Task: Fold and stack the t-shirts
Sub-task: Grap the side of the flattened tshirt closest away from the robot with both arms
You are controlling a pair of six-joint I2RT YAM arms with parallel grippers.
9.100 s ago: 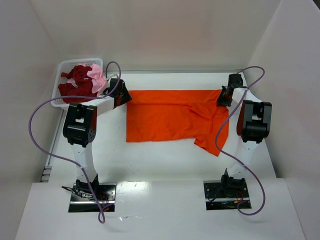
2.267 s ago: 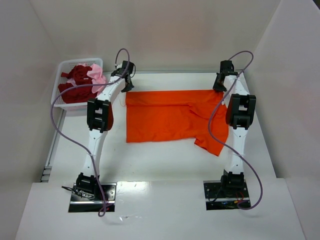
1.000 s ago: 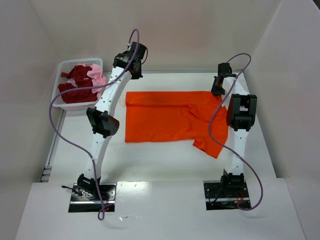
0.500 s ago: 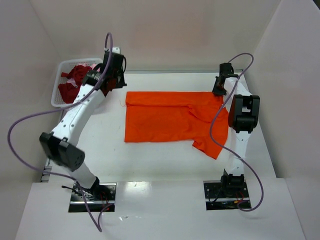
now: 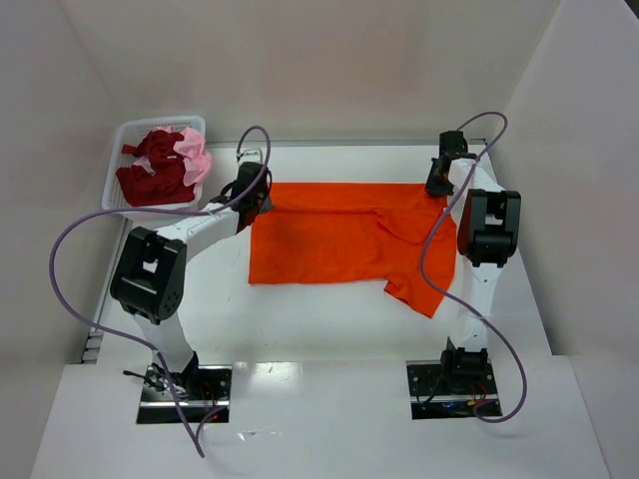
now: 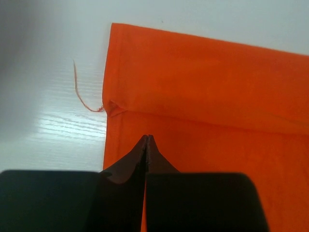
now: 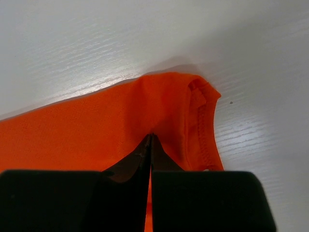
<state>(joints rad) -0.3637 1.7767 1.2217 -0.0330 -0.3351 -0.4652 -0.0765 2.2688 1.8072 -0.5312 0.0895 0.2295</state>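
Now right gripper (image 7: 150, 136) rests on the orange t-shirt (image 5: 334, 239); left gripper (image 6: 147, 138), clenched, sits over it.

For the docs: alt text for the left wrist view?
The shut left gripper points at an orange t-shirt lying on a white table, near a tucked corner of its edge. A loose orange thread trails from that corner.

1. We hold our left arm (image 5: 150, 274) bent sharply at the elbow, and the left gripper (image 6: 147, 139) has its jaws pressed together.
2. Our right arm (image 5: 486, 230) reaches far forward, and the right gripper (image 7: 150, 137) is likewise closed.
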